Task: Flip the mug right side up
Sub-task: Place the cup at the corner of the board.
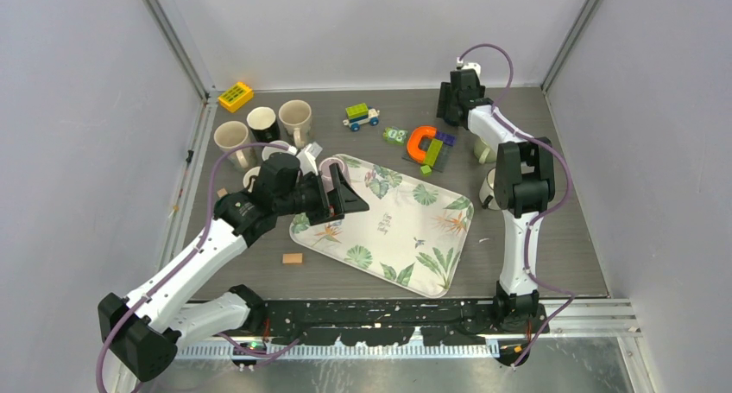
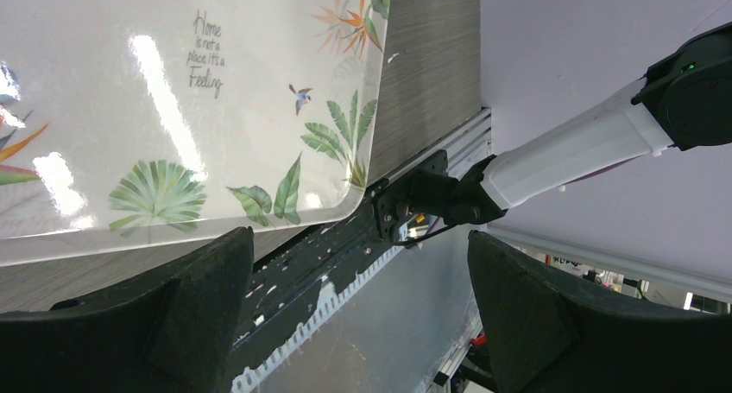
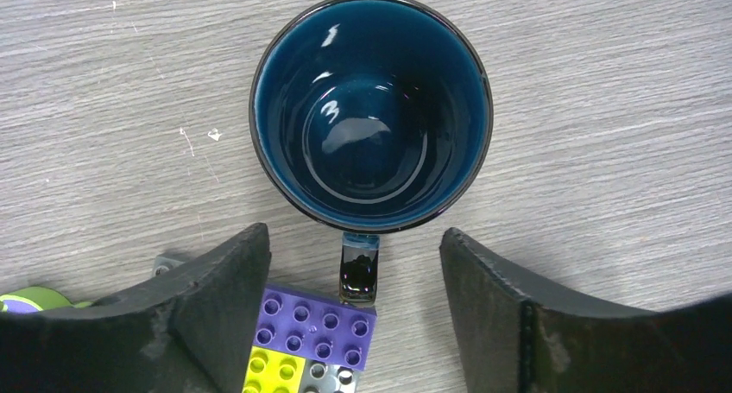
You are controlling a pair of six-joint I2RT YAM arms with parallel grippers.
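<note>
I see the dark blue mug [image 3: 371,108] standing mouth up on the grey wood-grain table [image 3: 604,151], beyond the far right corner of the leaf-print tray [image 1: 406,237]. Its handle [image 3: 358,272] touches a purple brick [image 3: 315,324]. My right end effector [image 3: 352,255] hangs above it with its fingers spread to either side of the handle, gripping nothing. The left end effector [image 2: 358,263] is wide and empty at the tray's left end. Fine scratches mark the table near the mug. Pale walls [image 1: 362,30] with metal corner posts [image 1: 173,34] box the table in.
</note>
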